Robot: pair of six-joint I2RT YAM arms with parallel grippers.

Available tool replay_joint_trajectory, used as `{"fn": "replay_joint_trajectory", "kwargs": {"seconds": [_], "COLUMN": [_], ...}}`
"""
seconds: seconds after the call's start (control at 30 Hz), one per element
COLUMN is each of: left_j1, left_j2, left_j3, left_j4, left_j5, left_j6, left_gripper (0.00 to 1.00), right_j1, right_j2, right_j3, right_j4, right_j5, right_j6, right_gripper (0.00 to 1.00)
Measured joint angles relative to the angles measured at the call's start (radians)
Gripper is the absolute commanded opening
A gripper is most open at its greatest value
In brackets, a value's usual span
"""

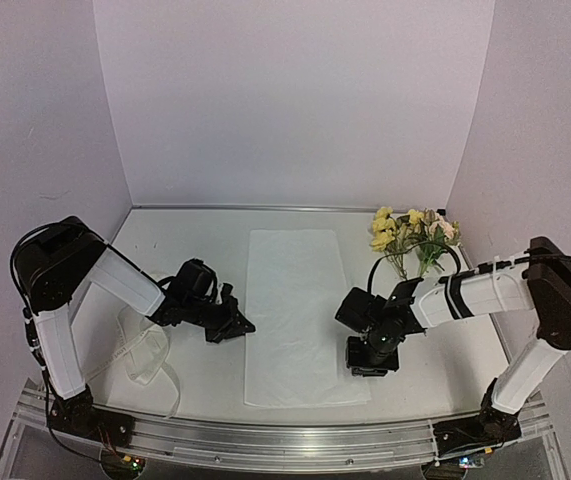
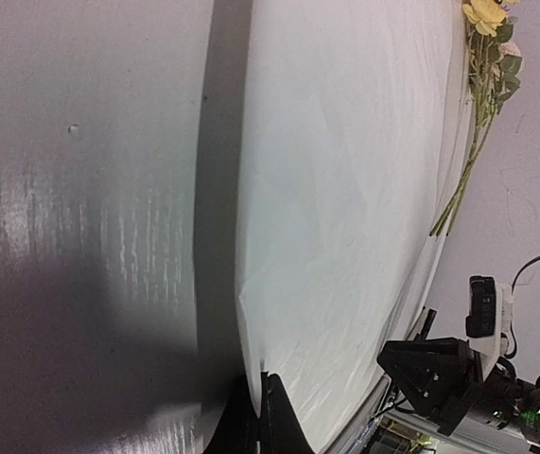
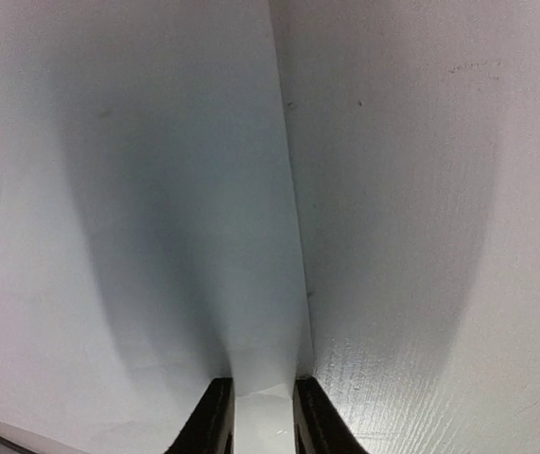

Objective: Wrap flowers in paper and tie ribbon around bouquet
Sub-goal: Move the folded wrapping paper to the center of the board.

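While the paper is laid flat in the middle of the frame, its right edge is straddled by the right gripper, whose fingers are set slightly apart. The left gripper is closed at its left edge. The flowers are seen at the upper right.

Soft, even light comes from above; in the wrist views broad dark shadows lie beside the paper, and glare streaks the table.
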Motion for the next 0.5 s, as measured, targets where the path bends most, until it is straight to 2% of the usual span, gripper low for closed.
{"fn": "replay_joint_trajectory", "kwargs": {"seconds": [0.13, 0.27, 0.33, 0.43, 0.5], "left_j1": [0.000, 0.000, 0.000, 0.000, 0.000], "left_j2": [0.006, 0.011, 0.015, 0.017, 0.017], "left_j3": [0.004, 0.004, 0.004, 0.004, 0.004], "left_j4": [0.005, 0.016, 0.023, 0.028, 0.029], "left_j5": [0.004, 0.007, 0.008, 0.011, 0.011], "left_j6": [0.000, -0.001, -0.001, 0.000, 0.000], "left_gripper": [0.00, 0.00, 0.00, 0.00, 0.00], "right_j1": [0.000, 0.000, 0.000, 0.000, 0.000], "right_j2": [0.001, 0.002, 0.004, 0.007, 0.006], "right_j3": [0.010, 0.035, 0.049, 0.066, 0.067], "right_j4": [-0.004, -0.013, -0.016, -0.031, -0.044], "right_j5": [-0.001, -0.003, -0.004, -0.004, 0.007], "right_j6": [-0.003, -0.008, -0.010, -0.024, -0.024], "right_gripper": [0.07, 0.04, 0.14, 0.44, 0.57]}}
